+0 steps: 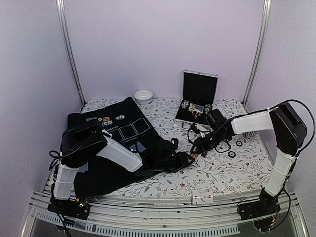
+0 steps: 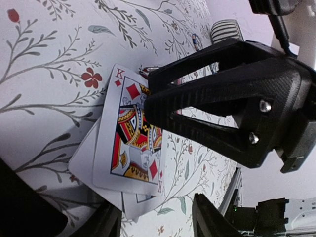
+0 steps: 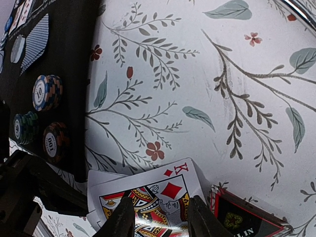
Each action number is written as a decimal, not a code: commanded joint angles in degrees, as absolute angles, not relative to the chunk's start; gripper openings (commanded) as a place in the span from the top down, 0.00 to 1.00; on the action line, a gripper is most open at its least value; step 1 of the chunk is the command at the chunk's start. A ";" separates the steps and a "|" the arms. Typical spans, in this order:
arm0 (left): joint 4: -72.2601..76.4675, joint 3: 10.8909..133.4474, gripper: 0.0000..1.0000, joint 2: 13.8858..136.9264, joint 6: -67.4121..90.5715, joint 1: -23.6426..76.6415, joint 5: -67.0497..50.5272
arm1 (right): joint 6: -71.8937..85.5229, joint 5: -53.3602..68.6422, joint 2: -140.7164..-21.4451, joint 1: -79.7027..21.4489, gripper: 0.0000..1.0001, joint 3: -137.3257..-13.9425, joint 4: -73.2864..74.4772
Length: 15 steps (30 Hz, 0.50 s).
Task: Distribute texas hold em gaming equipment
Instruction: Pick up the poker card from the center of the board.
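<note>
Floral table [image 1: 222, 173], middle: face-up card [image 2: 131, 138] lay at tips of left gripper [image 2: 153, 212] and right gripper [image 3: 159, 210], both spread, neither pinching. Judged step: card pickup. Next move needs clean pinch on thin edge.

The left gripper [image 2: 155, 219] and right gripper [image 2: 147, 96] crowd tip to tip over the king of diamonds [image 2: 129, 140], apparently leaving no passage between them, and the case [image 1: 198, 97] blocks the rear, whereas the tablecloth [image 1: 232, 174] at near right is unobstructed.

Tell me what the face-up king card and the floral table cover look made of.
King of diamonds: coated card or plastic, thin and flat, crisp print. Floral table cover: probably printed vinyl or oilcloth; smooth, matte, dark scuffs; woven cloth not excluded.
</note>
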<state>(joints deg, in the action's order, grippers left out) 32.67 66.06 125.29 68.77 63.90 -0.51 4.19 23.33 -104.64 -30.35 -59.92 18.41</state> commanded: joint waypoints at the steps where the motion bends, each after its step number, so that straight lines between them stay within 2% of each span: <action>1: 34.83 68.29 0.51 127.84 67.40 64.26 0.51 | 7.40 25.09 -102.52 -29.56 0.62 -58.19 15.86; 5: 34.97 69.14 0.63 128.73 66.72 63.89 0.27 | 8.75 26.83 -101.20 -28.80 0.63 -56.99 14.24; 12: 34.83 68.16 1.00 127.87 65.53 63.25 1.44 | 8.96 27.15 -98.73 -28.70 0.64 -56.89 13.95; 15: 34.86 67.96 1.00 126.90 64.28 63.21 0.80 | 9.04 26.70 -95.37 -28.34 0.64 -56.99 14.25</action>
<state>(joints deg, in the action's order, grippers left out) 34.17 67.90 127.68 66.54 63.57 0.75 8.36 26.30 -100.71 -28.84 -57.30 15.33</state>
